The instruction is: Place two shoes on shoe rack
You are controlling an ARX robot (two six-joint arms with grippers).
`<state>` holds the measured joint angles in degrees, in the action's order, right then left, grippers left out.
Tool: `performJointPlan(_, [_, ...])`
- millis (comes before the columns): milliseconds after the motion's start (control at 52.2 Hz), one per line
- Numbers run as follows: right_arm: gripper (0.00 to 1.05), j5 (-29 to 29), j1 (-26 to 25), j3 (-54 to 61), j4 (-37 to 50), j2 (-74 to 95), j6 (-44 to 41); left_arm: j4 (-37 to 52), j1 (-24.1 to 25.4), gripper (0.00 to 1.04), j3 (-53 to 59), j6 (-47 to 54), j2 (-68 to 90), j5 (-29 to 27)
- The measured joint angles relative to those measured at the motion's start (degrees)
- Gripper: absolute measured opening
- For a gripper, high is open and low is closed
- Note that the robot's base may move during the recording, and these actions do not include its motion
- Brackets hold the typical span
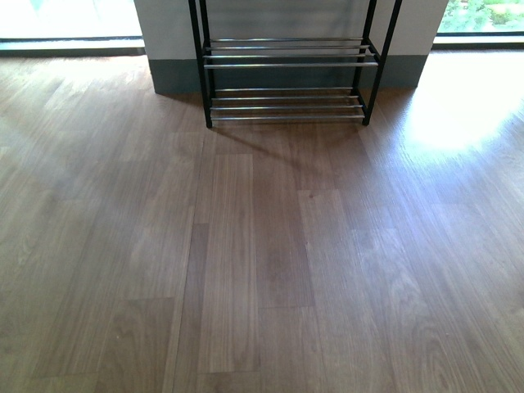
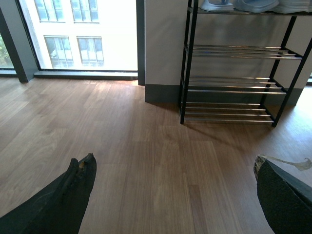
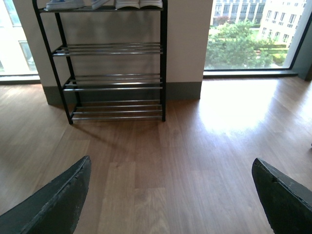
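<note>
The black shoe rack (image 1: 286,82) with silver rods stands against the wall, straight ahead across the wooden floor. The front view shows only its two lower tiers, both bare, and neither arm. In the left wrist view the shoe rack (image 2: 234,83) carries pale shoes (image 2: 256,5) on its top tier, cut off by the frame edge. The right wrist view shows the rack (image 3: 114,83) with shoes (image 3: 127,4) on top as well. My left gripper (image 2: 173,160) is open over bare floor, well short of the rack. Also open and holding nothing, my right gripper (image 3: 170,161) hangs over the floor.
A pale wall with a grey skirting board (image 1: 176,78) backs the rack. Floor-to-ceiling windows (image 2: 83,34) flank it on both sides. Bright sunlight falls on the floor (image 1: 458,115) to the rack's right.
</note>
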<state>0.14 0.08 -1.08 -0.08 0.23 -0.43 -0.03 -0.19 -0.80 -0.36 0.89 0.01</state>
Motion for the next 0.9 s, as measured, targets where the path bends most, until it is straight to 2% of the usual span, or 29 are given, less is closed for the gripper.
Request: performJointPlan(901, [0.96, 0.0, 0.0, 0.0, 0.0, -0.1, 0.0, 0.0, 0.0, 0.95, 0.0, 0.0, 0.0, 0.0])
